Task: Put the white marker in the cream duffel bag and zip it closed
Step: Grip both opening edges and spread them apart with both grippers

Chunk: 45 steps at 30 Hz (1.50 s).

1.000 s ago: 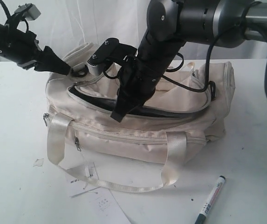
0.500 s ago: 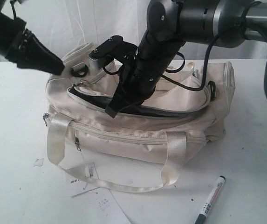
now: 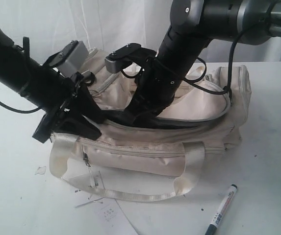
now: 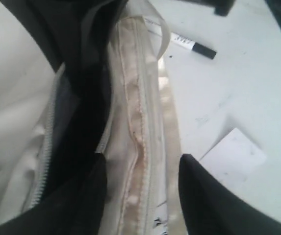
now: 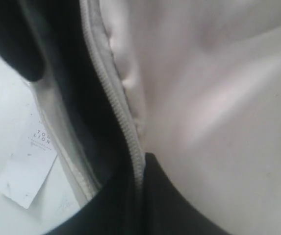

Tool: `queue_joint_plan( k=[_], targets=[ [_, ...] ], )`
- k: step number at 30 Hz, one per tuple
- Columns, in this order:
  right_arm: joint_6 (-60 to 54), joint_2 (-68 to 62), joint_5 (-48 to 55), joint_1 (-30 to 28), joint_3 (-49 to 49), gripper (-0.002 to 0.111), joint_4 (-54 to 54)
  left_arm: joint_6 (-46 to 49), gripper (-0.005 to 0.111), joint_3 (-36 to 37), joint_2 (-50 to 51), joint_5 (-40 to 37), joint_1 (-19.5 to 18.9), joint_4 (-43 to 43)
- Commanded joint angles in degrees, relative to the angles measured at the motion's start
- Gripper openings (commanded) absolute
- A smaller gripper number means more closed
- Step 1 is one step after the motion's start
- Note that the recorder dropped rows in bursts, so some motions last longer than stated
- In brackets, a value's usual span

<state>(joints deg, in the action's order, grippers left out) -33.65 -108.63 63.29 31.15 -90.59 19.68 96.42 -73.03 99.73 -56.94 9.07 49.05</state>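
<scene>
The cream duffel bag (image 3: 155, 147) lies in the middle of the table with its top zipper open and the black lining showing. My left gripper (image 3: 95, 125) is at the opening's left front. It is open (image 4: 142, 156) and straddles the bag's front rim (image 4: 135, 98), one finger inside over the lining and one outside. My right gripper (image 3: 130, 115) reaches into the opening and is shut (image 5: 145, 156) on the zipper edge of the bag's top flap (image 5: 218, 98). The white marker (image 3: 221, 210) lies on the table in front of the bag's right end, also in the left wrist view as the marker (image 4: 191, 45).
A satin handle (image 3: 130, 196) and a paper tag (image 3: 93, 181) spread on the table before the bag, with a white sheet (image 3: 113, 215) at the front edge. A paper tag (image 5: 27, 171) lies beside the bag. White curtain behind.
My left arm swung down from behind the bag's left end to the front rim of the opening. The bag shifted and slumped. The right gripper kept its hold on the flap.
</scene>
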Motion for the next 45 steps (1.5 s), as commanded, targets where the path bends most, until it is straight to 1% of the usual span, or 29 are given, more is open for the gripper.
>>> queue_joint_plan(
  k=[1, 8, 16, 18, 23, 25, 28, 31, 33, 35, 37, 38, 40, 41, 45],
  targets=[
    [-1.95, 0.51, 1.75, -0.36, 0.32, 0.0, 1.21, 0.85, 0.051, 0.45, -0.31, 5.19, 1.31, -1.12],
    [-2.28, 0.51, 1.26, -0.36, 0.32, 0.0, 1.34, 0.85, 0.051, 0.45, -0.31, 12.3, 1.31, -3.37],
    [-2.28, 0.51, 0.68, -0.36, 0.32, 0.0, 1.45, -1.09, 0.052, 0.45, -0.31, 12.97, 1.31, -3.37],
    [-2.28, 0.51, 0.54, -0.36, 0.32, 0.0, 1.45, -2.36, 0.055, 0.45, -0.31, 14.12, 1.31, -3.37],
    [-2.28, 0.51, 0.54, -0.36, 0.32, 0.0, 1.45, -4.34, 0.07, 0.45, -0.31, 19.15, 1.31, -3.37],
    [-2.28, 0.41, 0.0, -0.36, 0.32, 0.0, 1.45, -4.34, 0.074, 0.45, -0.31, 20.47, 1.31, -3.37],
    [-2.17, 0.41, -1.89, -0.36, 0.32, 0.0, 1.45, -4.34, 0.074, 0.45, -0.31, 18.8, 1.31, -3.37],
    [-2.17, 0.41, -3.99, -0.36, 0.32, 0.0, 1.45, -4.46, 0.073, 0.45, -0.31, 14.35, 1.31, -3.37],
    [-2.17, 0.41, -5.18, -0.36, 0.32, 0.0, 1.45, -6.12, 0.07, 0.45, -0.31, 10.79, 1.31, -3.37],
    [-2.17, 0.41, -6.29, -0.36, 0.32, 0.0, 1.45, -7.92, 0.059, 0.45, -0.31, 7.24, 1.31, -4.39],
    [-2.17, 0.41, -6.98, -0.36, 0.32, 0.0, 1.45, -8.66, 0.043, 0.45, -0.31, 5.27, 1.31, -6.38],
    [-2.08, 0.41, -7.4, -0.36, 0.32, 0.0, 1.45, -10.0, 0.03, 0.45, -0.31, 4.35, 1.31, -7.8],
    [-2.08, 0.41, -8.11, -0.36, 0.32, 0.0, 1.45, -12.22, 0.013, 0.45, -0.31, 3.61, 1.31, -10.34],
    [-2.08, 0.41, -8.81, -0.36, 0.32, 0.0, 1.45, -14.0, 0.0, 0.45, -0.31, 3.37, 1.31, -11.56],
    [-2.08, 0.41, -15.11, -0.36, 0.32, 0.0, 1.08, -18.97, 0.0, 0.45, -0.31, 3.37, 1.31, -12.83]
  ],
)
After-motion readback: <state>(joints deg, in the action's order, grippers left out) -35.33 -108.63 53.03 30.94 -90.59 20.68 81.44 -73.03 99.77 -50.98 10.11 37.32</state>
